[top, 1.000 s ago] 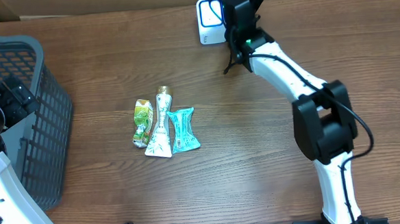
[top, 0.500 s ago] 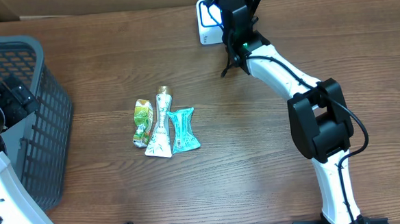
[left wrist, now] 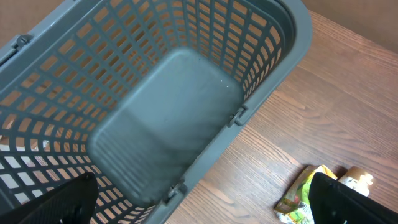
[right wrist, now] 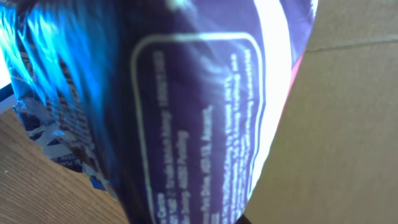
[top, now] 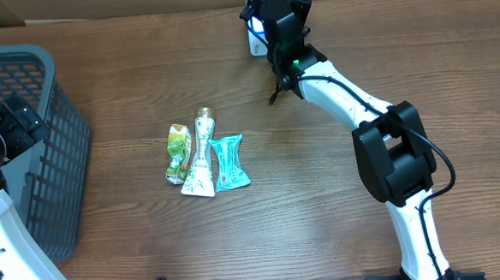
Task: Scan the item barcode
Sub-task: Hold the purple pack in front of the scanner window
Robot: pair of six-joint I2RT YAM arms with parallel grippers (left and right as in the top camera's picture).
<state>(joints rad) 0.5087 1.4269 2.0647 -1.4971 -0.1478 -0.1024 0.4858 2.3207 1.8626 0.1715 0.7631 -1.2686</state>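
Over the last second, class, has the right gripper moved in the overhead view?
Yes. The right gripper, shut on the purple packet, has shifted left across the white scanner.

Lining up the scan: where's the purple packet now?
The purple packet is at the table's far edge, overhead view, in the right claw at the white scanner; it fills the right wrist view.

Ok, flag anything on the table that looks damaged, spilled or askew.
Nothing spilled. The green pouch looks crumpled, lying flat against the white pouch, with the teal pouch beside it. The basket stands upright.
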